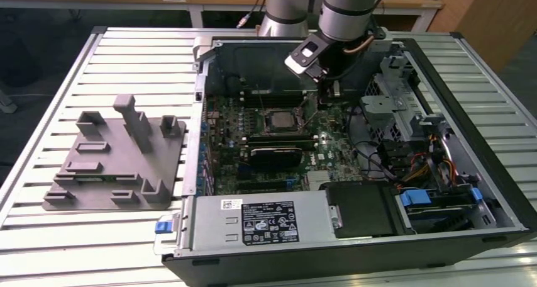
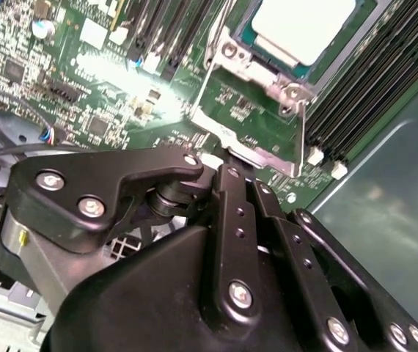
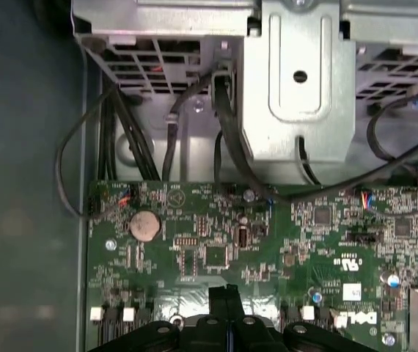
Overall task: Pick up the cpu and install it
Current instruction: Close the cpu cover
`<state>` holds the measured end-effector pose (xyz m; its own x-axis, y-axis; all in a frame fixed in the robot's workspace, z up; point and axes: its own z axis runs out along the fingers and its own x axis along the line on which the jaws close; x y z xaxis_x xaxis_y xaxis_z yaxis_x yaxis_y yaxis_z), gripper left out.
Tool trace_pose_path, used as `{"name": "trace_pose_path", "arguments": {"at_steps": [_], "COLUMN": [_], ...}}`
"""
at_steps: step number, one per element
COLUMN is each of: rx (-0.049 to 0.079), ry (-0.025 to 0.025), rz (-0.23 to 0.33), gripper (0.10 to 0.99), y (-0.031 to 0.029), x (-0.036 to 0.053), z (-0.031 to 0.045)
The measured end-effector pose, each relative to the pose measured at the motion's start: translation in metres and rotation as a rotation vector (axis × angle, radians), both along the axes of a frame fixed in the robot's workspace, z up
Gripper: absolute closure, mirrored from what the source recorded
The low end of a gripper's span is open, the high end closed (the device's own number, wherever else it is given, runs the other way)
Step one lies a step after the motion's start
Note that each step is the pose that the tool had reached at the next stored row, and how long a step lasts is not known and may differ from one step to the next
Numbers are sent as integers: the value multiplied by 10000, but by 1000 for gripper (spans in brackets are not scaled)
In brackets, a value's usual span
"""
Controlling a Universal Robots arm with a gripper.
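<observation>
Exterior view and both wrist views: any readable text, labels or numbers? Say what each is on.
None reads reliably.
Black label on the power supply: white print, too small.
White sticker beside it: too small.
Motherboard silkscreen, first wrist view: white marks, too small or blurred.
cpu lid, second wrist view: no print visible.

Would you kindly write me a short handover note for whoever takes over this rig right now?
Claw: shut, holding nothing, low over the motherboard, beside the socket on the exterior view's right.
Cpu: sitting in the socket frame, silver top up.
Done: cpu picked up and placed in the socket.
Left: I cannot tell whether the frame is latched.
</observation>
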<state>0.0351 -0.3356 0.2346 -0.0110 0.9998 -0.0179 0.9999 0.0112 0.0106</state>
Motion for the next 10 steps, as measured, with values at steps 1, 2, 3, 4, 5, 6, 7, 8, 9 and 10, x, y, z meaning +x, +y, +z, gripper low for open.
{"name": "trace_pose_path", "arguments": {"at_steps": [1,2,3,4,5,6,7,8,9,10], "rx": [0,1,0,0,0,0,0,1,1,0], "ry": [0,0,0,0,0,0,0,0,0,0], "rz": [0,0,1,1,1,0,0,0,0,1], "gripper": [980,980,980,980,980,980,980,980,980,980], "y": [0,0,0,0,0,0,0,0,0,0], "x": [-17,-34,-50,-66,-81,-96,-112,-126,-142,-157], "z": [0,0,0,0,0,0,0,0,0,0]}}
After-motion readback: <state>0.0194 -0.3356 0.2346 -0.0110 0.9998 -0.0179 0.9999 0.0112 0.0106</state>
